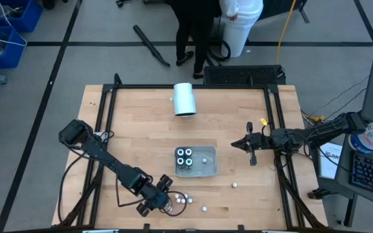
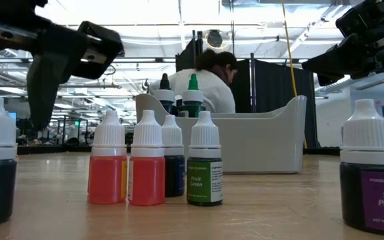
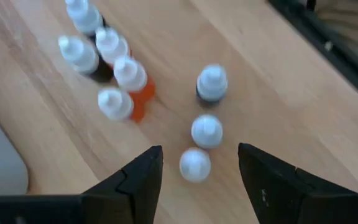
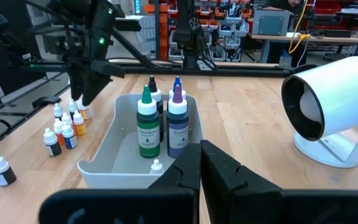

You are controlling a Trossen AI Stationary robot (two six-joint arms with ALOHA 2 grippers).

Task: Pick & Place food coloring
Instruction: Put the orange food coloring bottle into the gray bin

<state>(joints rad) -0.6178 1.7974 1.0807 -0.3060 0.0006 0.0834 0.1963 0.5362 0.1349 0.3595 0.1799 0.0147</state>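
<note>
Food coloring bottles (image 2: 149, 160) stand mostly in a loose cluster on the wooden table (image 1: 141, 123) near its front edge, white-capped, two of them red-orange, one labelled green, one dark; a purple-labelled one (image 2: 370, 177) stands apart at the side of the low view; two more lone bottles (image 1: 235, 184) sit on the bare wood to the right of the cluster; the grey tray (image 1: 210, 169) lies just behind them, holding four larger dark-topped bottles (image 1: 184, 159) packed together at its left end and one small white-capped bottle (image 4: 156, 165) lying loose at the other; a large white cylinder (image 1: 184, 99) rests on its side farther back, well apart from the tray; the left gripper (image 3: 199, 171) hovers over the cluster with its fingers partly open and nothing between them, three white caps showing just ahead of its tips; the right gripper (image 1: 233, 144) waits to the right of the tray, its fingers pressed together on nothing; beyond the table a person (image 2: 209, 80) in white bends over, and a black frame (image 1: 193, 86) borders the work surface.
</note>
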